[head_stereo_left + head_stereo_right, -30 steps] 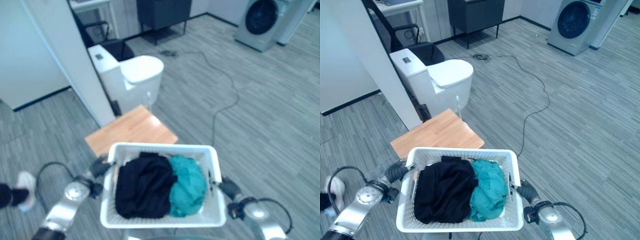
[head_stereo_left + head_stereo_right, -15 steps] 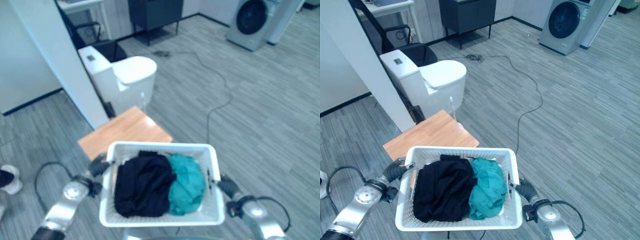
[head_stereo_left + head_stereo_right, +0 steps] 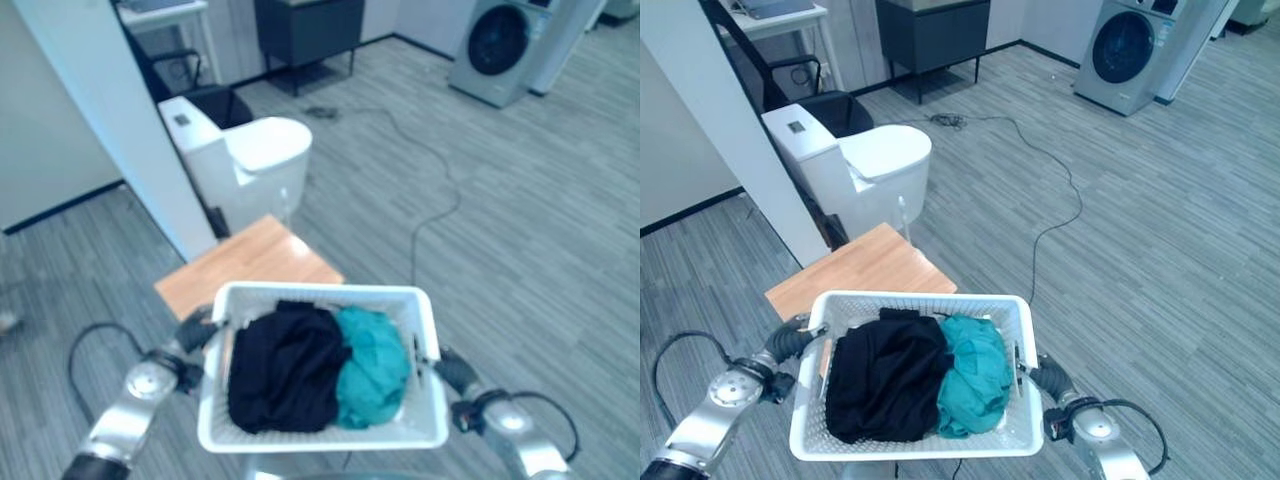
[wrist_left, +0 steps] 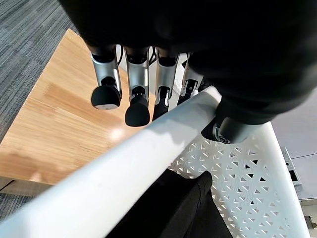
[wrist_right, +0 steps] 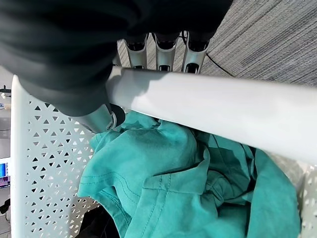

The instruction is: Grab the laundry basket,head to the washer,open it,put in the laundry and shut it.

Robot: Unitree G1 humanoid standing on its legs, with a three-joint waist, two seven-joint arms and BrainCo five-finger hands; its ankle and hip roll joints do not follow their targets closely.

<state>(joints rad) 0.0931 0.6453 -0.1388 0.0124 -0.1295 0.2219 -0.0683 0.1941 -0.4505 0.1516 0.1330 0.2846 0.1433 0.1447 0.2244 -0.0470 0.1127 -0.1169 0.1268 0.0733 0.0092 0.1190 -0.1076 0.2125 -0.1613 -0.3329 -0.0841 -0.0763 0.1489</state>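
I hold a white perforated laundry basket (image 3: 920, 300) in front of me, above a wooden stool. A black garment (image 3: 885, 375) fills its left half and a teal garment (image 3: 975, 375) its right half. My left hand (image 3: 790, 340) is shut on the basket's left rim (image 4: 124, 168), fingers (image 4: 136, 106) curled under it and the thumb over it. My right hand (image 3: 1045, 378) grips the right rim (image 5: 223, 114) the same way, fingers (image 5: 163, 54) wrapped beneath. The grey washer (image 3: 1120, 50), with its round dark door closed, stands far off at the upper right.
A white toilet (image 3: 865, 165) and a pale partition wall (image 3: 730, 130) stand ahead on the left, with the wooden stool top (image 3: 860, 270) just past the basket. A black cable (image 3: 1060, 200) runs across the grey floor. A dark cabinet (image 3: 930, 30) stands at the back.
The whole picture has shifted a little, so the camera has moved. Both hands keep the same grip on the basket. A person's white shoe has slid away at the left edge.
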